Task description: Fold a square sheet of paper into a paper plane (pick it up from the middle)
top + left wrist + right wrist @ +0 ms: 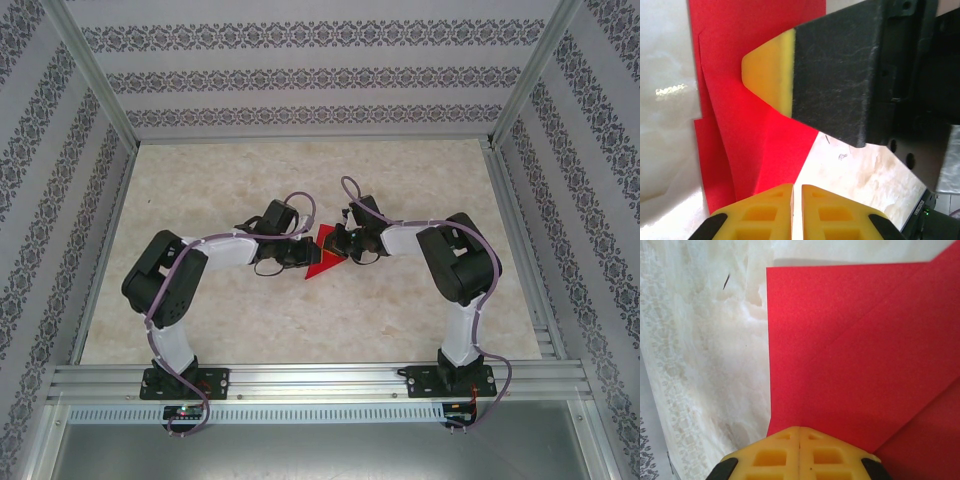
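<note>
The red sheet of paper point(322, 262) lies flat on the table between my two grippers, folded, with creases and overlapping layers point(740, 125) and a diagonal flap point(865, 350). My left gripper point(306, 255) sits at the paper's left edge. Its yellow fingers stand a narrow slit apart point(797, 187), and bare table shows in the gap. My right gripper point(338, 243) is shut, its tips together point(799, 430) low over the red paper. In the left wrist view the right gripper's yellow fingertip point(767, 75) rests on the paper.
The pale marbled table top point(300, 180) stretches around the paper. An aluminium rail point(320, 375) holds both arm bases at the near edge. Metal posts and patterned walls point(300, 70) enclose the table on three sides.
</note>
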Available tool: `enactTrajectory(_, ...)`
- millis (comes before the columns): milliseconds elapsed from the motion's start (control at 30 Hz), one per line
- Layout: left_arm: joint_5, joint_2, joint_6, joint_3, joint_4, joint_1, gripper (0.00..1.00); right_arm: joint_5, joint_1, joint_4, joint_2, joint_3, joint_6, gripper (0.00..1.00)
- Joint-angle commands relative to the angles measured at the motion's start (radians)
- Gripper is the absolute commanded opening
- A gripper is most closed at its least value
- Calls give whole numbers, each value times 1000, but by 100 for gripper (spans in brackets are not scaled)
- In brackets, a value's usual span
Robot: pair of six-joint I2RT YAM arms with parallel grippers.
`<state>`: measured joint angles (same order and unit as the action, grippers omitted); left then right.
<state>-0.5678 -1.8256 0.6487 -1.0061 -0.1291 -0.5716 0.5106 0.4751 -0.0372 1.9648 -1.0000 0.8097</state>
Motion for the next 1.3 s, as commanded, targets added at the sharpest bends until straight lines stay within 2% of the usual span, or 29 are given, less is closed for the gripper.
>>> enactTrajectory(0, -12, -39, 9, -29, -11, -8, 14, -127, -10, 139, 99, 31, -40, 3)
enactTrajectory(667, 110, -76, -74, -40, -182, -11, 14, -139, -7, 188, 118, 15, -51, 3)
enactTrajectory(833, 97, -76, -70, -38, -175, -13, 14, -138, -7, 189, 120, 18, -51, 3)
enactTrajectory(1100, 10, -15, -20, -34, -114, -15, 15, -138, -7, 191, 119, 20, -51, 3)
enactTrajectory(1267, 35, -15, -44, -20, -149, -28, 15, -138, -7, 190, 126, 20, -51, 3)
